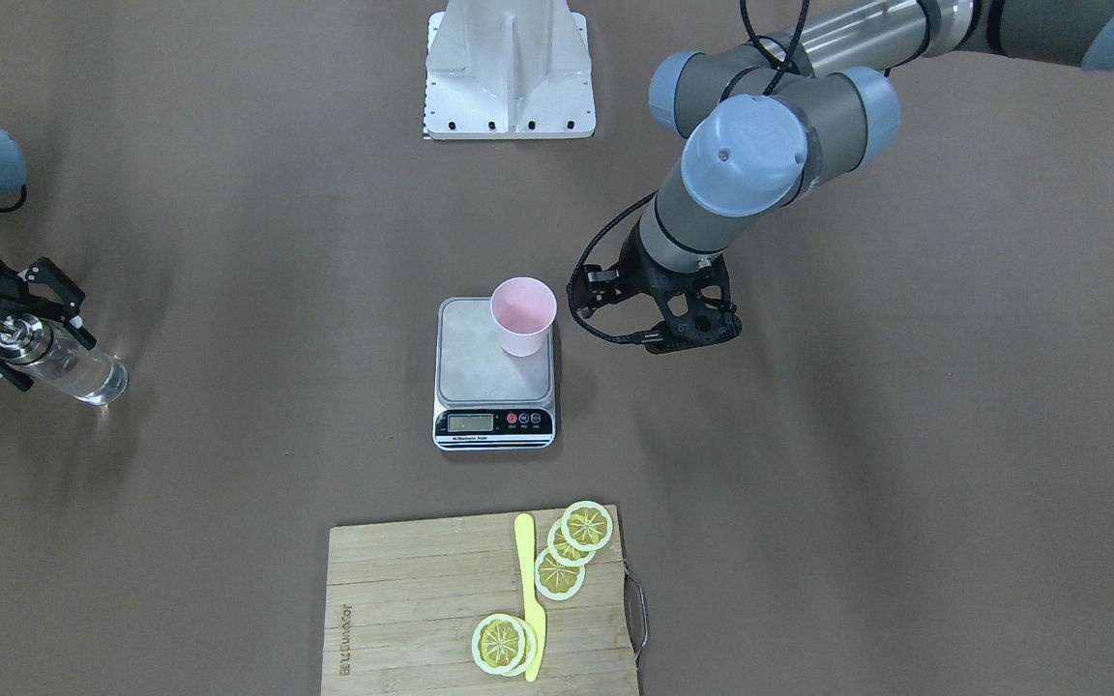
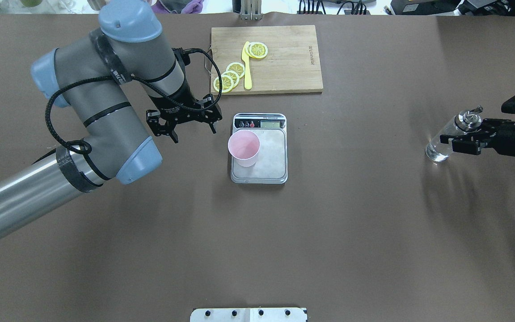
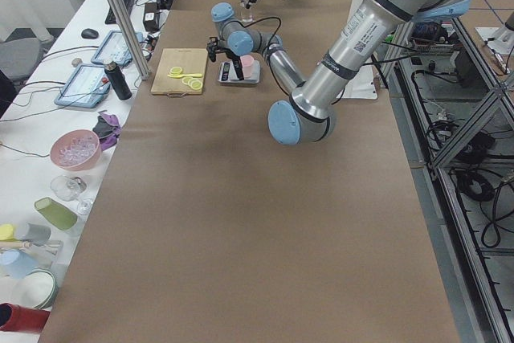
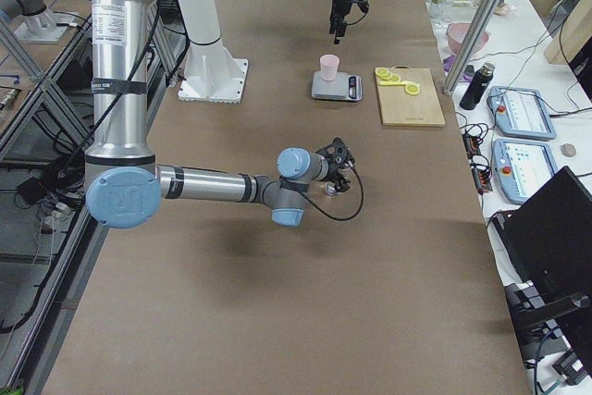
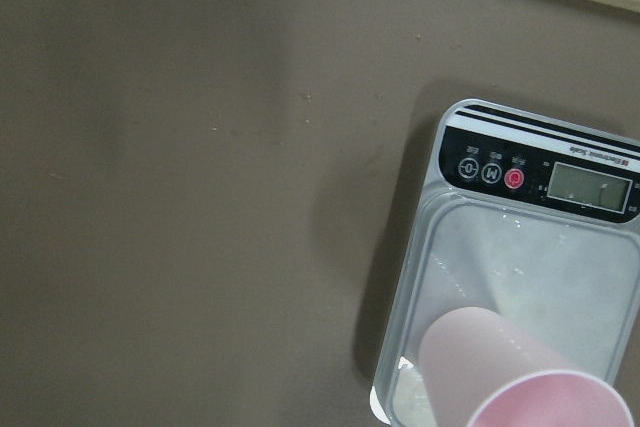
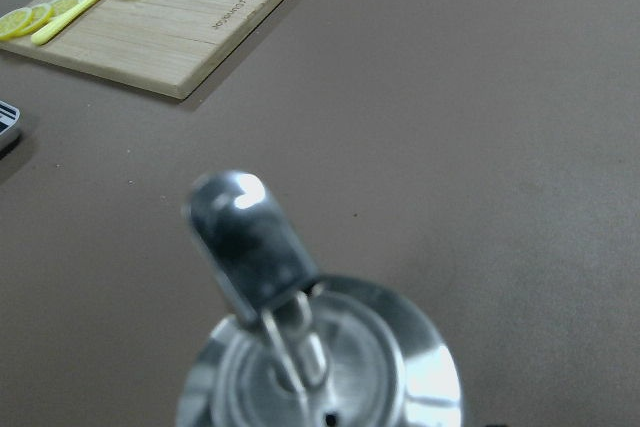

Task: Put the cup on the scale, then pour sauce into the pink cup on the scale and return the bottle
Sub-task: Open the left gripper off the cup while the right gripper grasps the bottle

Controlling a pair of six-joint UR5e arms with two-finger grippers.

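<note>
The pale-pink cup [image 1: 523,314] stands upright on the scale [image 1: 480,372], at the platform corner nearest my left arm; it also shows as the cup [image 2: 244,148] on the scale [image 2: 268,158]. My left gripper [image 2: 182,127] hangs open and empty beside the scale, a short gap from the cup. Far off on the other side, the clear glass bottle [image 2: 436,150] stands on the table. My right gripper [image 2: 456,136] is shut on it just below the metal pourer cap [image 6: 320,367]. The sauce inside is barely visible.
A wooden cutting board [image 2: 284,58] with lemon slices [image 2: 230,74] and a yellow knife [image 2: 247,67] lies beyond the scale. The white robot base [image 1: 509,68] sits at the robot's edge of the table. Brown tabletop stretches between scale and bottle.
</note>
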